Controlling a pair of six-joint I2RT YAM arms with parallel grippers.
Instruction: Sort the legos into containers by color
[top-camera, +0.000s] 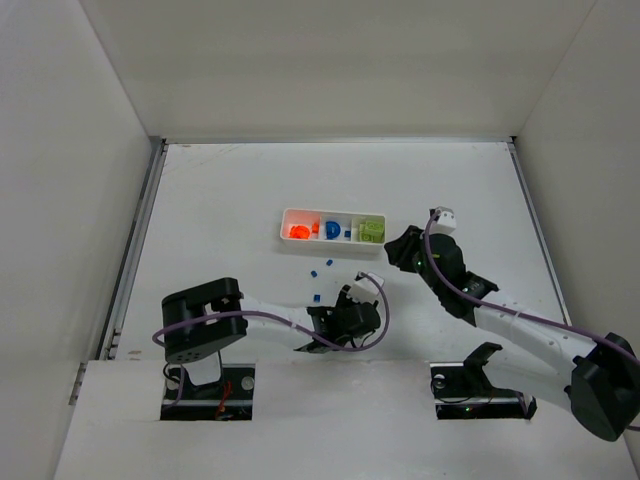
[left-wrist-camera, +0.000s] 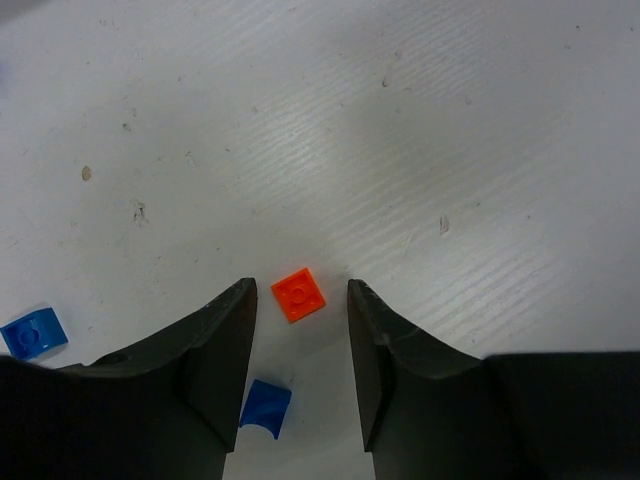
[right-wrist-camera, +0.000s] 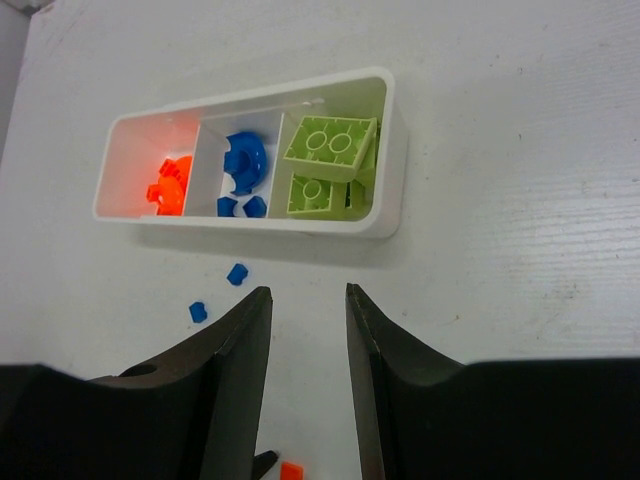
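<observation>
Left jaws are partly open and hold nothing. In the left wrist view they straddle a small orange plate (left-wrist-camera: 299, 295) that lies flat on the table (left-wrist-camera: 420, 120), low centre of the frame, with a gap on both sides. Can't tell whether the tips touch the table yet.

Right jaws are also parted and empty, hanging near the white tray (right-wrist-camera: 392, 190), which sits upper centre in the right wrist view. The tray holds orange pieces (right-wrist-camera: 170, 185) in the left compartment, blue pieces (right-wrist-camera: 243, 160) in the middle and green bricks (right-wrist-camera: 330, 150) in the right.

Step in hand, as I judge it: pick up the orange plate and take it to the left compartment.

To do it well:
- Close with the tips down at the table; the plate is thin and would probably slip out of a high grip.
- The plate sits slightly rotated to the jaws, so turn the wrist a little or expect it to swivel on closing.
- It sits about midway between the jaws, so keep it centred.
- A loose blue piece (left-wrist-camera: 265, 407) lies just beside the jaw at frame left, lower in the frame; keep it out of the pinch.
- Another blue plate (left-wrist-camera: 33, 332) at the lower left is well apart and no concern.
- Release low over the orange compartment, not on the divider.
</observation>
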